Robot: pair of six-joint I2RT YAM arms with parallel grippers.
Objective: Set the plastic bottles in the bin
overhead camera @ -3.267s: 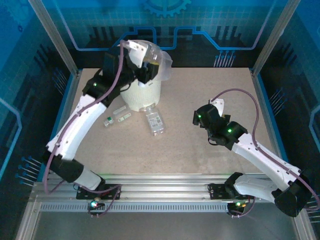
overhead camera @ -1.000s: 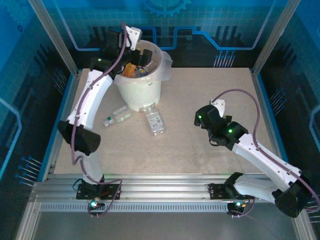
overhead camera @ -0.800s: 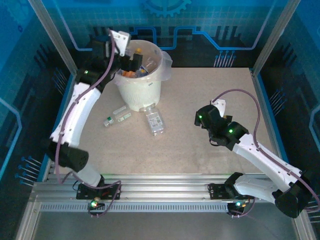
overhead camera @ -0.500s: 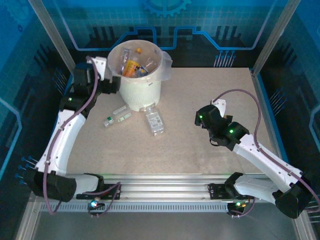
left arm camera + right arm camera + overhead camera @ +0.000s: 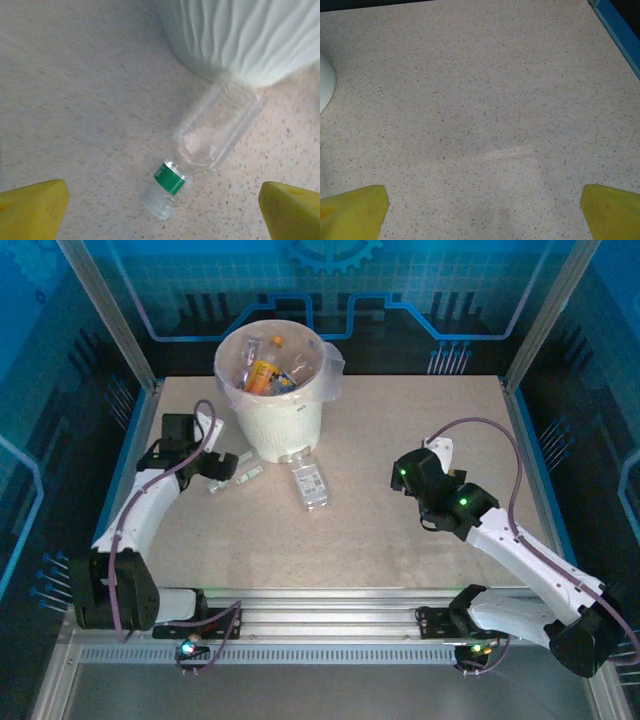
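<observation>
The bin (image 5: 285,425), a white bucket with a bag liner, stands at the table's far side and holds several plastic bottles (image 5: 262,368). A larger clear labelled bottle (image 5: 311,483) lies just in front of it. A small clear bottle (image 5: 250,472) lies to the left of that one. My left gripper (image 5: 225,465) is low beside this small bottle and open. In the left wrist view a clear bottle with a green neck band (image 5: 172,180) lies between the spread yellow fingertips (image 5: 30,207), its base toward the bin wall (image 5: 250,35). My right gripper (image 5: 402,476) hovers open over bare table.
A blue rail (image 5: 128,455) runs along the table's left side, close behind my left arm. In the right wrist view the open right gripper (image 5: 481,220) faces speckled tabletop, with the bin's edge (image 5: 324,80) at far left and the blue border (image 5: 620,35) at upper right.
My left arm has swung from above the bin down to the table left of it, ending low by the small bottle. The right arm has stayed still.
</observation>
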